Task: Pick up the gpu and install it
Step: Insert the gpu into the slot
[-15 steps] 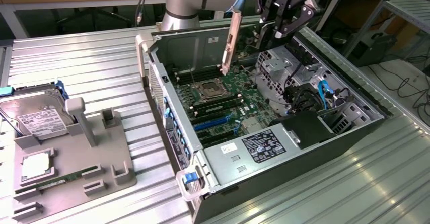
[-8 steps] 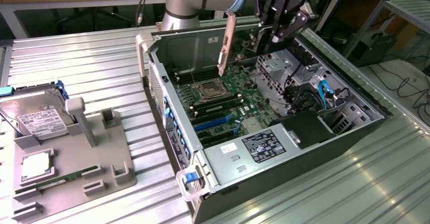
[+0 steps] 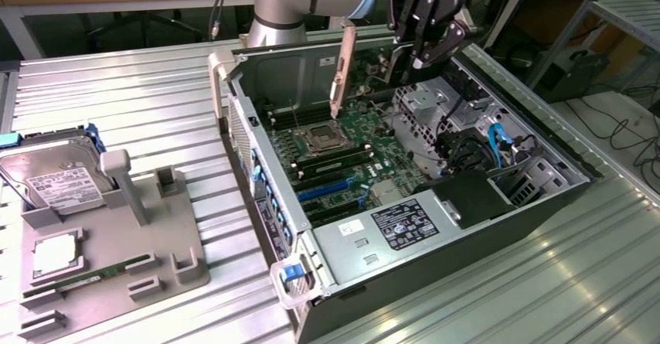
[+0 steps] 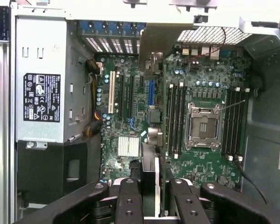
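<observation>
The pincer (image 3: 415, 64) hung over the far end of the open computer case (image 3: 270, 205), apparently clamped on the gpu (image 3: 341, 73), held upright above the motherboard (image 3: 363, 152).

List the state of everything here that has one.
hand: shut on the gpu, above the open case.
gpu: held on edge over the motherboard, not yet in a slot.
PC case: on its side, side panel off.
hard drive: resting in the grey fixture, outside the case.
memory stick: lying in the fixture.
</observation>
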You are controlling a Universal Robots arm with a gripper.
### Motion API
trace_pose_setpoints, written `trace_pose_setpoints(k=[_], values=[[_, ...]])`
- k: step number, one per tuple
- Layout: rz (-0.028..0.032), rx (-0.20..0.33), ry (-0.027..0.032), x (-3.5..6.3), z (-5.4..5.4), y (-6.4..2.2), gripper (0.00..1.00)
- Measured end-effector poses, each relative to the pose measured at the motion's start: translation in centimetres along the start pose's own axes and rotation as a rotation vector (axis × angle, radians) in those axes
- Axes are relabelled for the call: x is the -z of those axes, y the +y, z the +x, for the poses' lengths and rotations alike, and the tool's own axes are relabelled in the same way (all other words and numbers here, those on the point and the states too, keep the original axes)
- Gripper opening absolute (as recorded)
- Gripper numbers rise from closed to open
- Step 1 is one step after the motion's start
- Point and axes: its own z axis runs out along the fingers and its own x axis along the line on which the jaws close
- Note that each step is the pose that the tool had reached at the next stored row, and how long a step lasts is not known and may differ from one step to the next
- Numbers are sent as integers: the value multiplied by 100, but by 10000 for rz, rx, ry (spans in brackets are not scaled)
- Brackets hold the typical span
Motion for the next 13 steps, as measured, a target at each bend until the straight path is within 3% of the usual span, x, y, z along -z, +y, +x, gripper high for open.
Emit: trace_pose_setpoints(k=[13], values=[[-3,-135,-2,-63,-1,2,27]])
